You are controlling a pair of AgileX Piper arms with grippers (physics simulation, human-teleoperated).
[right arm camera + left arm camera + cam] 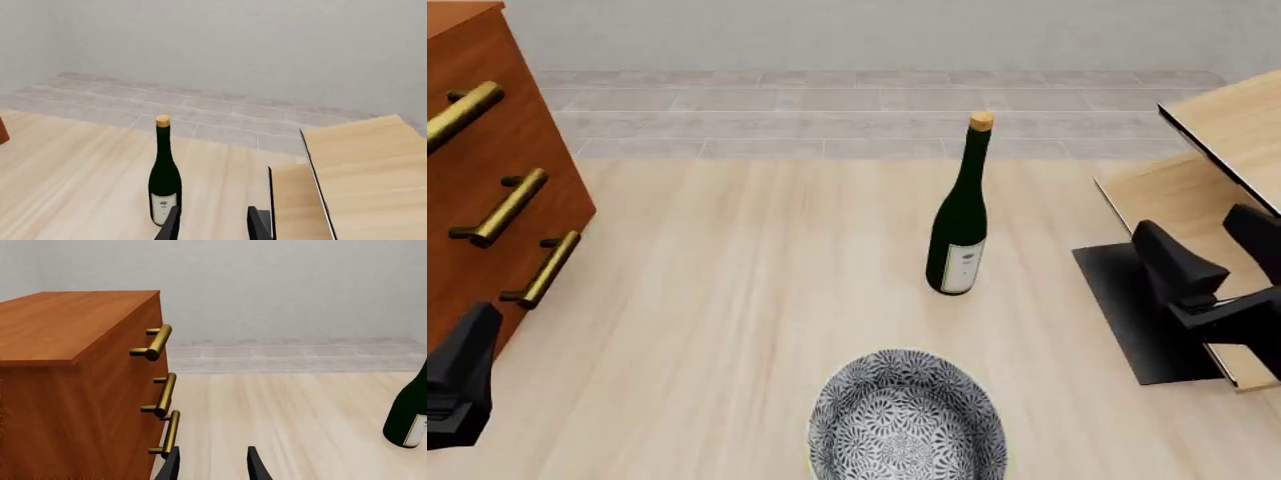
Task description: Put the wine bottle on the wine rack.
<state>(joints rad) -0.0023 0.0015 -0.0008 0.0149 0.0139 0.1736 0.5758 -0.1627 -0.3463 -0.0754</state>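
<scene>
Bottle (961, 235) stands upright on the table (734, 300), near the middle, cork (981, 122) on top, white label facing my side. Nothing touches it. In my right wrist view the bottle (164, 180) is ahead of the fingertips, apart from them.

Rack (1214, 170) sits at the table's right edge, pale slanted panels on a black base (1134, 310), well apart from the bottle.

My right gripper (1214, 250) hangs over the rack's base, just in front of the panels; fingers spread, nothing between them. Same in its wrist view (212, 224).

Patterned bowl (908, 420) lies near my edge of the table, in front of the bottle, not touching it.

Cabinet (487, 170) with brass handles occupies the left side. My left gripper (212, 464) is low beside it, fingers apart, empty; bottle (410, 415) only at that view's edge.
</scene>
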